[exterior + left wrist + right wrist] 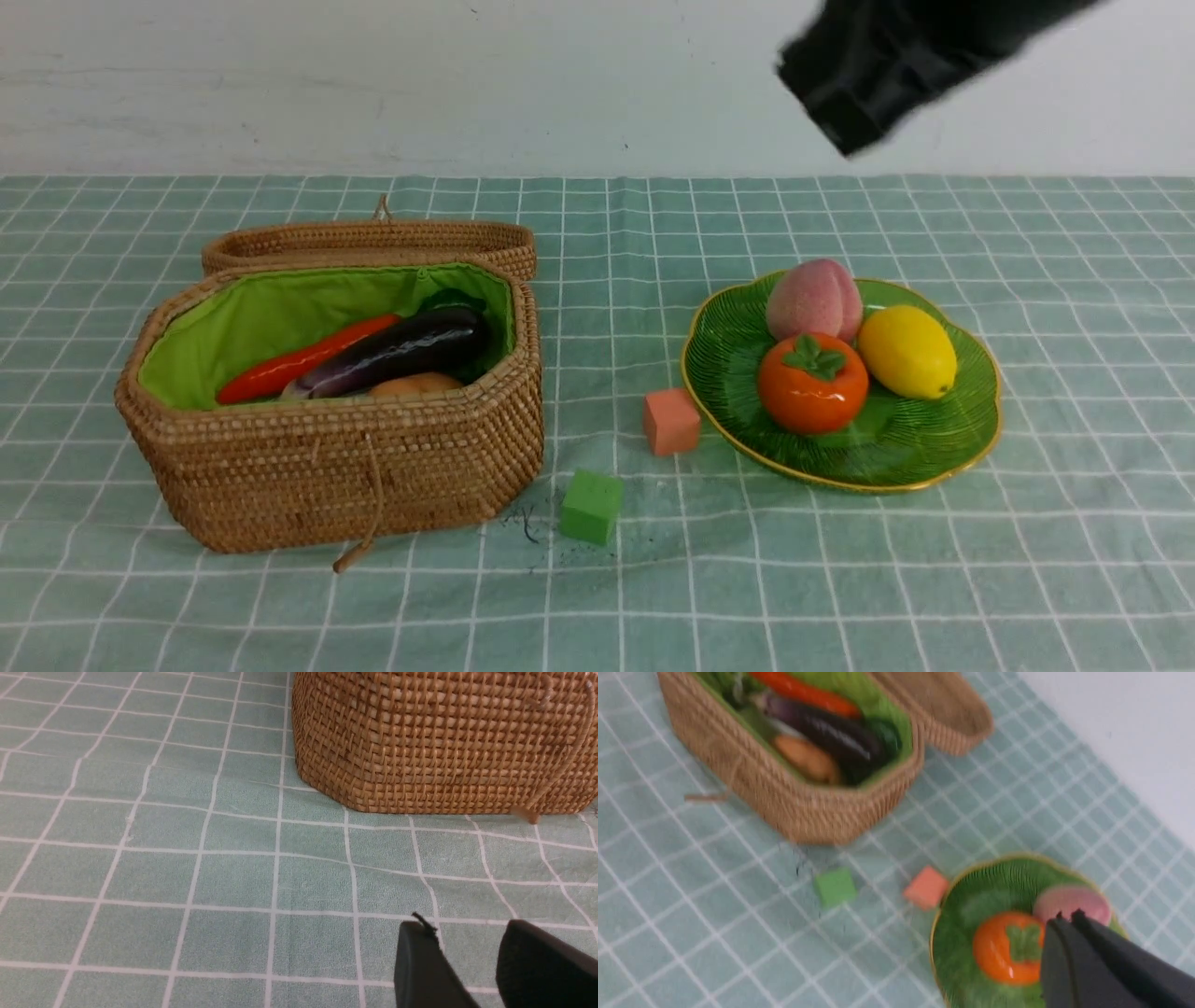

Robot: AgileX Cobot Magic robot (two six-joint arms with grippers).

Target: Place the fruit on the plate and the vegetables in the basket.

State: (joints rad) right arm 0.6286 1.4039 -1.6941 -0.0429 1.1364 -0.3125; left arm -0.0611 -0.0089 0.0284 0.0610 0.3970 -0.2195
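Your fruit is all on the plate (pixel 971 439) at right of the front view: peach (pixel 812 299), lemon (pixel 907 352) and persimmon (pixel 810 385). Red chili pepper, eggplant (pixel 397 352) and potato (pixel 415 384) lie in the basket (pixel 355 467) at left; the radish is hidden. The right pincer (pixel 1066 917) is shut and empty above the plate; the left pincer (pixel 467 947) is part open, holding nothing, low over the table (pixel 140 882). A low sweep by the right arm could roll the round fruit off that shallow plate.
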